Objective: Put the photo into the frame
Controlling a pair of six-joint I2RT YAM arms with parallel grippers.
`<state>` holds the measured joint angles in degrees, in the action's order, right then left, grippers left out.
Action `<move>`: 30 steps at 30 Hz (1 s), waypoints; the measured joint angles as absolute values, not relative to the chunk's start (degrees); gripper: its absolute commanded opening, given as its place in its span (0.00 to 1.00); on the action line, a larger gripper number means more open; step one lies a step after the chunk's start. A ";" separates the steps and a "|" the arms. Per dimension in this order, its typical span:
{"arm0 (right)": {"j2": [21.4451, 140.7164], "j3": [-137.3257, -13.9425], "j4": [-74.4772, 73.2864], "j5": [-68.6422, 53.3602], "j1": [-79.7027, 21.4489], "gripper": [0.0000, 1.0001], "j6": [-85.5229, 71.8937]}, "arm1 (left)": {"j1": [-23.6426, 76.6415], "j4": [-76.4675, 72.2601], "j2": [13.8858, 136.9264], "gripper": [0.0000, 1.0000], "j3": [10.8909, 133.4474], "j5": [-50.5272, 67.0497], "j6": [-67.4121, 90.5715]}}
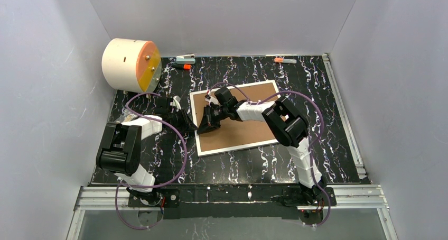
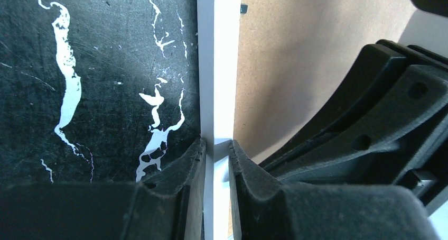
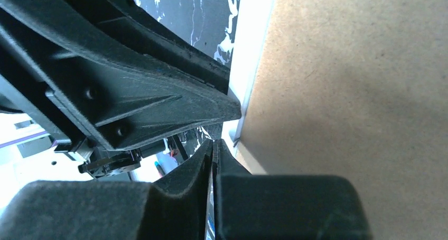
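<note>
The frame (image 1: 240,137) lies face down on the table (image 1: 338,118), with a brown board (image 2: 317,55) filling its back. The left gripper (image 2: 216,153) is clamped on its white left rim. The right gripper (image 3: 214,150), close beside it, is pinched together; I can't tell if it holds anything.

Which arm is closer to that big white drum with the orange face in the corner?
Left. The left fingers clamp the frame by its white edge on the side facing the drum. The right fingers, shut, sit just inside that edge over the frame, farther from the drum.
</note>
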<state>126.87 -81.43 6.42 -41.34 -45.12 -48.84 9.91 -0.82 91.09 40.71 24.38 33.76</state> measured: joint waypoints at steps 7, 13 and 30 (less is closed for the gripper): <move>127.96 -81.65 6.09 -41.23 -45.39 0.12 -49.19 | 9.93 -0.60 91.09 0.08 40.84 24.38 32.86; 127.98 -82.02 4.45 -40.18 -45.41 0.15 -48.53 | 9.96 -0.54 91.09 0.07 40.86 24.29 32.60; 127.72 -84.01 0.30 -38.54 -45.80 0.39 -47.75 | 10.15 -0.08 91.02 0.07 40.99 23.77 32.49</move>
<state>127.72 -84.01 0.30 -38.54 -45.80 -47.75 10.15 -0.08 91.02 40.99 23.77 32.49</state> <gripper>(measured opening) 0.361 0.177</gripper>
